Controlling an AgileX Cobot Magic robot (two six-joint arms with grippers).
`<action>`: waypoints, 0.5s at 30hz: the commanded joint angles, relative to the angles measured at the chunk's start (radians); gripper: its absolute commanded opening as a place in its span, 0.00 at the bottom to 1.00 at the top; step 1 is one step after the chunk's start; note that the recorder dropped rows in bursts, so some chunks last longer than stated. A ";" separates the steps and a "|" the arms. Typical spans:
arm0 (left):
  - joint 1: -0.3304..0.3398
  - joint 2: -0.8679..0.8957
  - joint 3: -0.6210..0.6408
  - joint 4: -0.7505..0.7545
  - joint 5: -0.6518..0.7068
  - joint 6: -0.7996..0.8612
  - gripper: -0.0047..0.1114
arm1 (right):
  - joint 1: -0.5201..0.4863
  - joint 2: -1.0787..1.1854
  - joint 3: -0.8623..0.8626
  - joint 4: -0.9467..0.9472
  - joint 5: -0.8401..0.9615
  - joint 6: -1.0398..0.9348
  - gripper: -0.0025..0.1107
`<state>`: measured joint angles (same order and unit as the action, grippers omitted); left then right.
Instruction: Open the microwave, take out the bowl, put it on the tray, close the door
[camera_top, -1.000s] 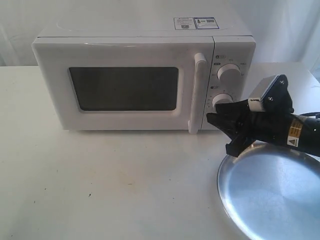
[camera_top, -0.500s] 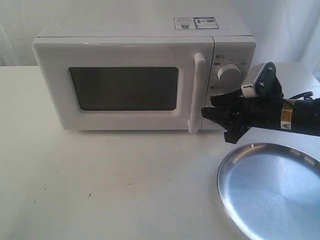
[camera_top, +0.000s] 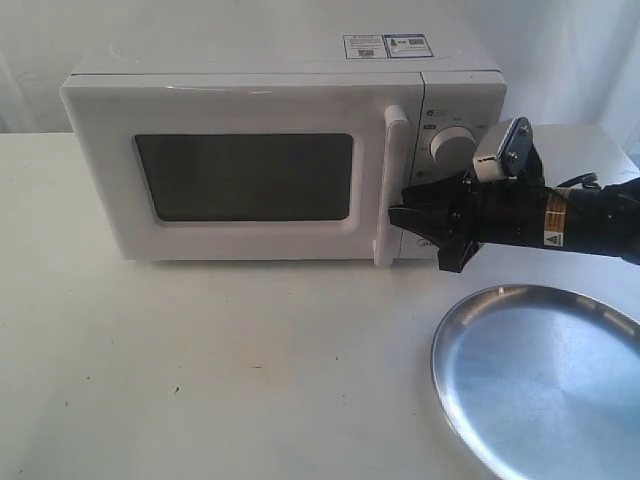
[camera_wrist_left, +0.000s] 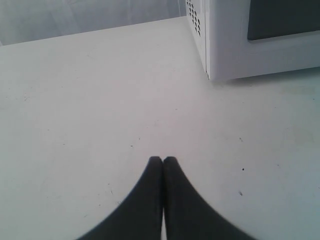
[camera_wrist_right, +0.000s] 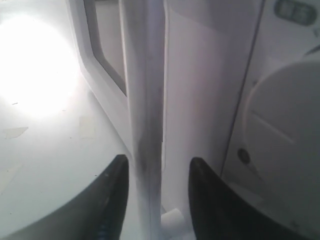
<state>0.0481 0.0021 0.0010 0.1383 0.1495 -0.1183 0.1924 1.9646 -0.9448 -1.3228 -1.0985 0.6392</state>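
Note:
The white microwave (camera_top: 260, 90) stands at the back of the table with its door (camera_top: 240, 180) shut. My right gripper (camera_top: 402, 218) is open at the lower part of the vertical bar handle (camera_top: 392, 185). In the right wrist view the handle (camera_wrist_right: 145, 90) runs between my two dark fingers (camera_wrist_right: 112, 195), and there is a gap between each finger and the handle. The silver tray (camera_top: 545, 380) lies on the table at the front right. My left gripper (camera_wrist_left: 163, 160) is shut on nothing above the bare table, near the microwave's corner (camera_wrist_left: 225, 45). The bowl is hidden.
Two round knobs (camera_top: 452, 148) sit on the microwave's control panel, just behind my right arm (camera_top: 570, 225). The white table (camera_top: 220, 370) stretches out in front of the microwave and to the left of the tray.
My right gripper has moved left from beside the lower knob to the door handle. The door stays shut and the tray has not moved.

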 joint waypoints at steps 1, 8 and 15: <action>-0.001 -0.002 -0.001 -0.003 -0.001 -0.007 0.04 | 0.089 0.011 -0.037 -0.021 -0.068 -0.034 0.36; -0.001 -0.002 -0.001 -0.003 -0.001 -0.007 0.04 | 0.087 -0.065 0.011 -0.018 0.005 -0.034 0.36; -0.001 -0.002 -0.001 -0.003 -0.001 -0.007 0.04 | 0.087 -0.196 0.101 -0.012 0.049 -0.034 0.33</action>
<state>0.0481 0.0021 0.0010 0.1383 0.1495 -0.1183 0.2564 1.8062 -0.8630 -1.2807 -0.9470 0.6267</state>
